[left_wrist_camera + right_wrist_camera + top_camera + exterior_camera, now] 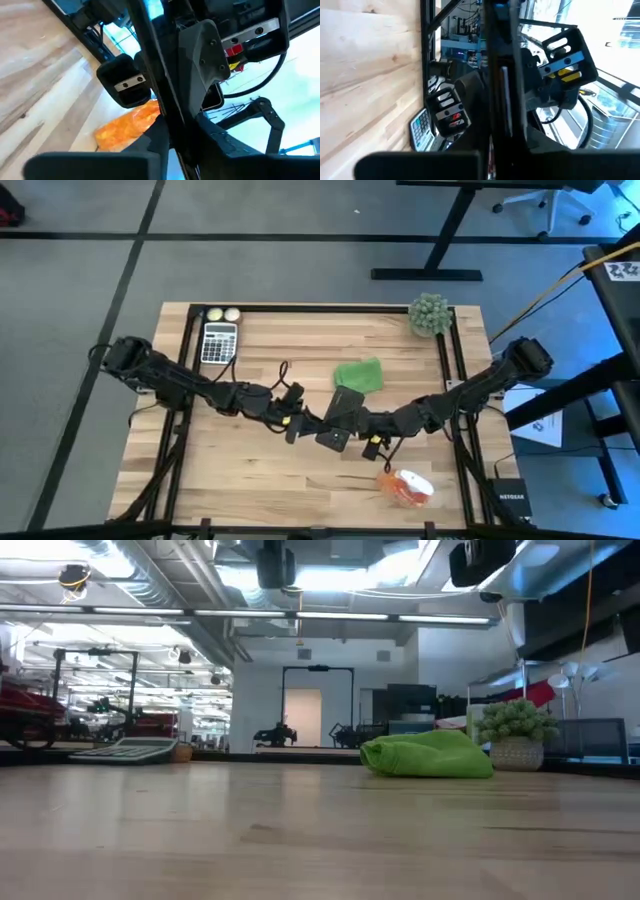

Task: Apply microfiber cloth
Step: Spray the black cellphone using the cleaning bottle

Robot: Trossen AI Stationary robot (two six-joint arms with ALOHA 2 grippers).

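The green microfiber cloth lies bunched on the wooden table, right of centre toward the far edge, and no gripper touches it. Both arms meet at the table's middle, a little nearer than the cloth. Between them hangs a black phone, with my left gripper shut on it from the left and my right gripper shut on it from the right. Both wrist views show the phone edge-on as a dark slab. My left gripper holds the phone by its left side, coming level from the table's left. The phone's thin edge runs up out of the hold. The phone is lifted clear of the table; the arms hide the pads. My right gripper holds the phone by its right side, coming level from the table's right. The phone's edge stands straight in front of the fingers. The contact itself is hidden by the gripper's own body.
A calculator and two pale balls sit at the far left. A spiky ball plant in a pot stands at the far right corner. An orange packet lies near the front right. Black frame rails run along both sides.
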